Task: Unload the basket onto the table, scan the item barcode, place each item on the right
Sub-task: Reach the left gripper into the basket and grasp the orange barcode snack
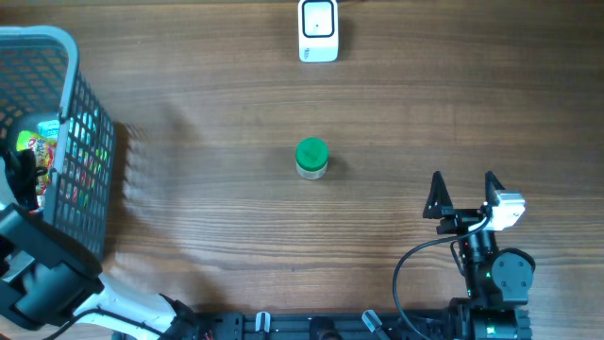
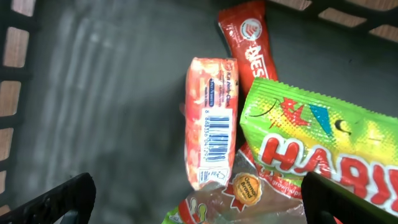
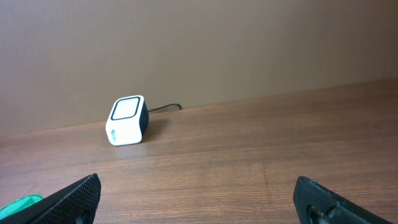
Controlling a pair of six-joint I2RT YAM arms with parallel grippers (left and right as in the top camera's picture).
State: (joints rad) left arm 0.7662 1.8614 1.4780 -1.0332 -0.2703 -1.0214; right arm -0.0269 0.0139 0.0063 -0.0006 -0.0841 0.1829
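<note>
An orange-pink packet (image 2: 211,118) lies barcode-up on the basket floor, beside a red Nescafe sachet (image 2: 249,43), a green Haribo bag (image 2: 311,143) and a clear peanut bag (image 2: 249,196). My left gripper (image 2: 202,202) hangs open just above them inside the grey basket (image 1: 87,113), its jaws straddling the packet's lower end and touching nothing. The white barcode scanner (image 1: 318,31) stands at the table's far edge, also seen from the right wrist as scanner (image 3: 127,121). My right gripper (image 1: 463,184) rests open and empty at the near right.
A green-lidded jar (image 1: 311,158) stands mid-table, its lid (image 3: 18,204) just showing at the right wrist view's lower left. The basket's mesh walls (image 2: 18,62) close in around the left gripper. A cable runs back from the scanner.
</note>
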